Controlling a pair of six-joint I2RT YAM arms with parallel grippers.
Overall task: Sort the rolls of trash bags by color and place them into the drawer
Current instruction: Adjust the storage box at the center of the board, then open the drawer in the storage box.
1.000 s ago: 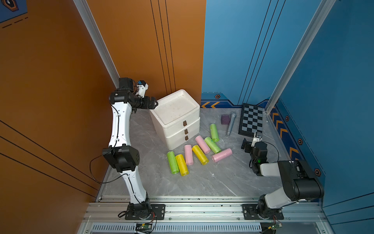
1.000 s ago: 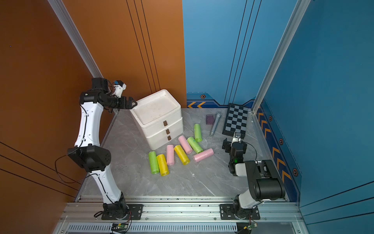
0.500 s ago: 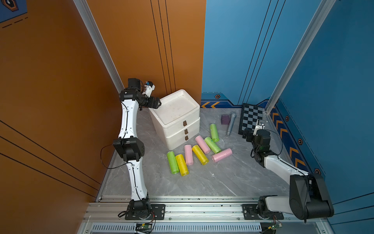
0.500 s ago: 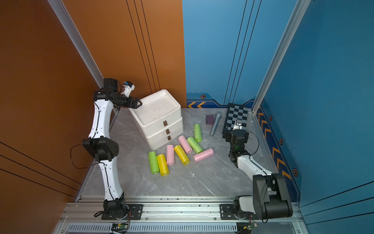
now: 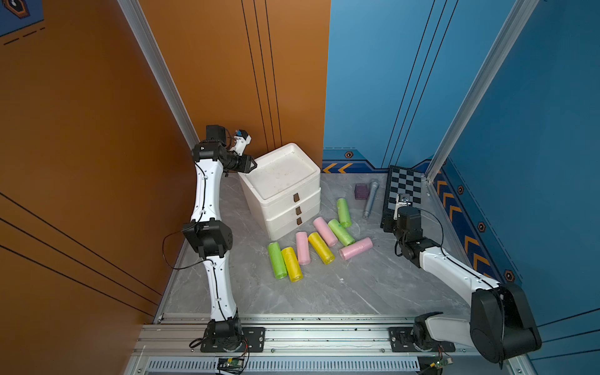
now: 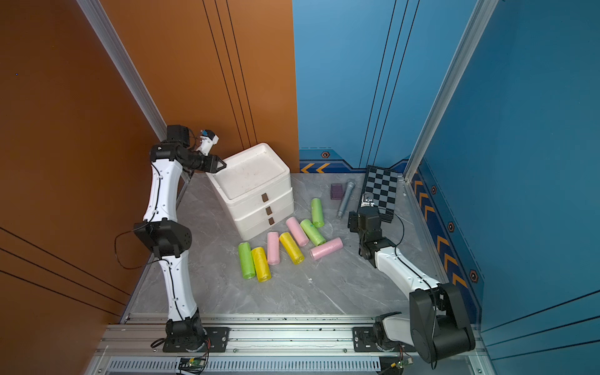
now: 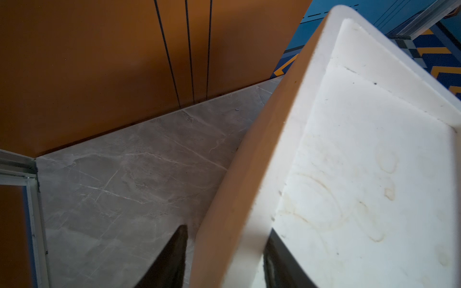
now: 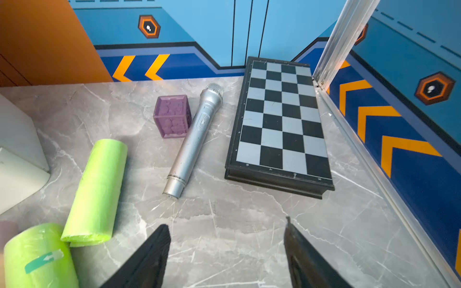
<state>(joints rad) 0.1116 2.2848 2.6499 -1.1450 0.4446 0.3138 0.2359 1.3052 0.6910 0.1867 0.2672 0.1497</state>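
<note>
Several rolls of trash bags lie loose on the marble table in front of the white drawer unit (image 5: 282, 207): green (image 5: 343, 207), pink (image 5: 325, 231), yellow (image 5: 320, 247) and others beside them. All three drawers are shut. My left gripper (image 5: 251, 164) is at the unit's back left corner. In the left wrist view the left gripper (image 7: 228, 229) is closing around the top tray's rim (image 7: 249, 199), one finger outside and one inside. My right gripper (image 8: 225, 223) hangs open over bare table, right of a green roll (image 8: 97, 192).
A silver microphone (image 5: 370, 198) and a purple cube (image 5: 361, 191) lie at the back. A folded chessboard (image 5: 404, 188) sits by the right wall, just beyond my right wrist. Orange and blue walls close in the table on three sides.
My left arm moved a little at the drawer unit and its jaws began closing around the tray rim. My right arm reached toward the back of the table and its jaws narrowed a little.
</note>
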